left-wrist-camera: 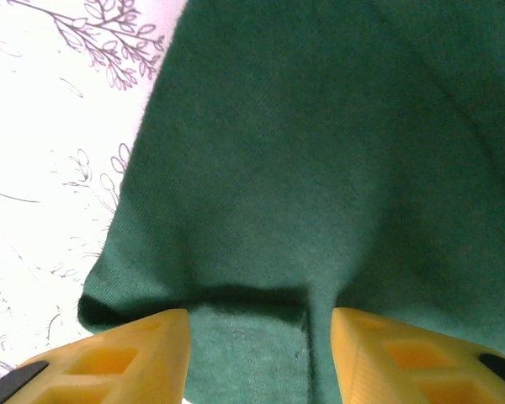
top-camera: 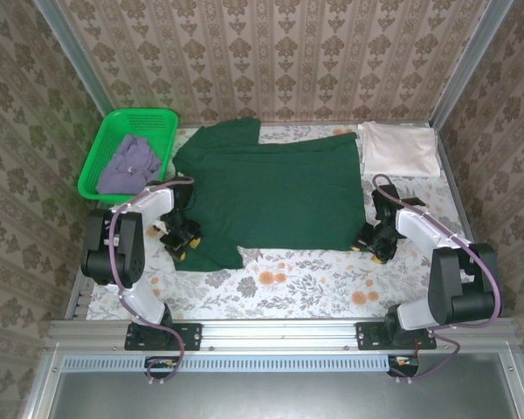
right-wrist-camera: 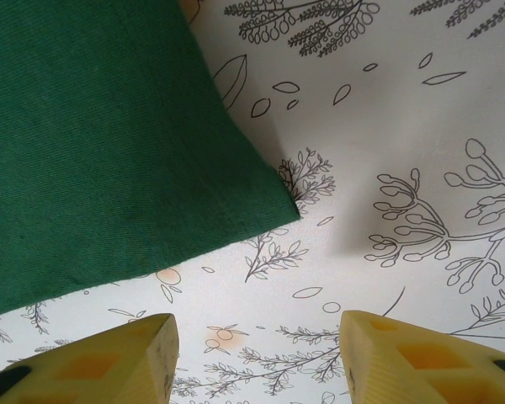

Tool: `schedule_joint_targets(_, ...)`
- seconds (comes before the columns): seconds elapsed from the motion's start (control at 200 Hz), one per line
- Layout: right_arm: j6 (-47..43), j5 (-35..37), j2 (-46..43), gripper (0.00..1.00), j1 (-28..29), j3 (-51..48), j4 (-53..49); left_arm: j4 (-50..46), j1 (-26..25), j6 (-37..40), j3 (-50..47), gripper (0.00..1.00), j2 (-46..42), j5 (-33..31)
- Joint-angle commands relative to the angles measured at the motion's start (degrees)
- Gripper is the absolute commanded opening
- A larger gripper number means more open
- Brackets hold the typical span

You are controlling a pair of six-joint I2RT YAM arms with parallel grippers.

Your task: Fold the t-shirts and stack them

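Note:
A large dark green t-shirt (top-camera: 271, 192) lies spread across the middle of the table. My left gripper (top-camera: 182, 234) is low over its near left corner. In the left wrist view the yellow fingers (left-wrist-camera: 135, 358) stand apart, with a hemmed fold of the green t-shirt (left-wrist-camera: 303, 168) lying between them; my left gripper (left-wrist-camera: 261, 362) is open. My right gripper (top-camera: 373, 240) is open beside the near right corner. Under my right gripper (right-wrist-camera: 257, 362) is bare tablecloth, and the green t-shirt's corner (right-wrist-camera: 109, 143) lies just ahead to the left. A cream-white t-shirt (top-camera: 400, 148) rests folded at the back right. A greyish-lavender t-shirt (top-camera: 131, 161) is crumpled in the basket.
The bright green plastic basket (top-camera: 105, 148) stands at the back left corner. A floral tablecloth (top-camera: 306, 279) covers the table, with bare room in front of the green shirt. Metal frame rails run along the table's sides and near edge.

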Motion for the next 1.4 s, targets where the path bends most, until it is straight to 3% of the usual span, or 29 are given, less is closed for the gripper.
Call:
schedule_joint_targets(0.0,0.4,0.0,-1.5,0.55,0.2,-0.6,0.3,0.2,0.4,-0.4,-0.8,0.49,0.8,0.0)
schedule_joint_targets(0.535,1.1,1.0,-1.6,0.54,-0.2,-0.7,0.4,0.5,0.1,1.2,-1.9,0.27,0.1,-0.7)
schedule_joint_targets(1.18,4.3,1.9,-5.0,0.54,-6.3,-3.3,2.1,-2.6,-2.1,4.4,-2.9,0.23,-5.9,-1.8)
schedule_joint_targets(1.395,5.0,0.3,-2.4,0.51,-8.4,-4.2,6.1,-1.3,-2.2,5.2,-3.8,0.13,-5.9,-1.0)
